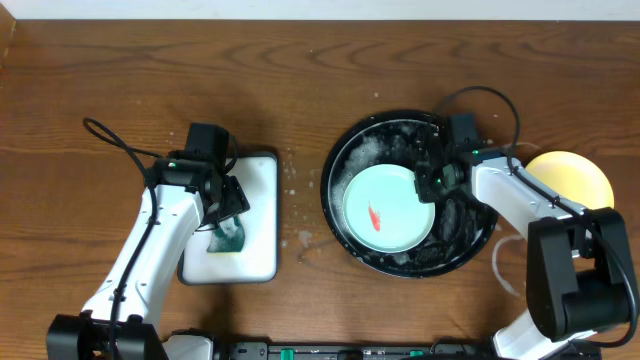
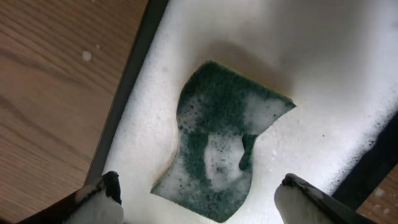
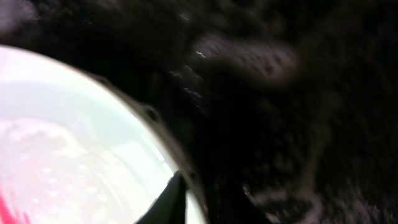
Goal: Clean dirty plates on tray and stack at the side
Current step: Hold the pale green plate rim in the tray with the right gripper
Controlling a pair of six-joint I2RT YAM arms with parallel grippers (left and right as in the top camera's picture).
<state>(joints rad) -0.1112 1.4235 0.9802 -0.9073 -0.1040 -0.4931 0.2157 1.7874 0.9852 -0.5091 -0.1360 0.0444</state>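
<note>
**One Dirty Plate Sits in the Black Tray**

A pale blue-green plate (image 1: 390, 208) lies flat in the big black tray (image 1: 335, 165). It has a small red smear (image 1: 375, 217) near its middle. White foam (image 1: 372, 150) sits in the tray by the top edge of the plate. A yellow plate (image 1: 578, 172) lies on the brown table (image 1: 120, 70), just beside the black tray on the right. The right arm hides part of it.

The right claw (image 1: 432, 184) is down in the black tray, at the right edge of the blue-green plate. In the right wrist view, one dark finger (image 3: 171, 199) lies over the rim of the plate. That picture is blurry and dark, so I cannot tell if this claw is pinching the plate or not.

The left claw (image 1: 224, 203) hangs over a white tray (image 1: 262, 200) with a dark rim, well apart from the black tray. A green sponge (image 2: 217, 149) lies in the white tray, with foam on it and all around it. In the left wrist view, the claw's two fingers (image 2: 102, 196) are spread wide, one on each side of the sponge. They do not touch it. This claw holds nothing.
</note>
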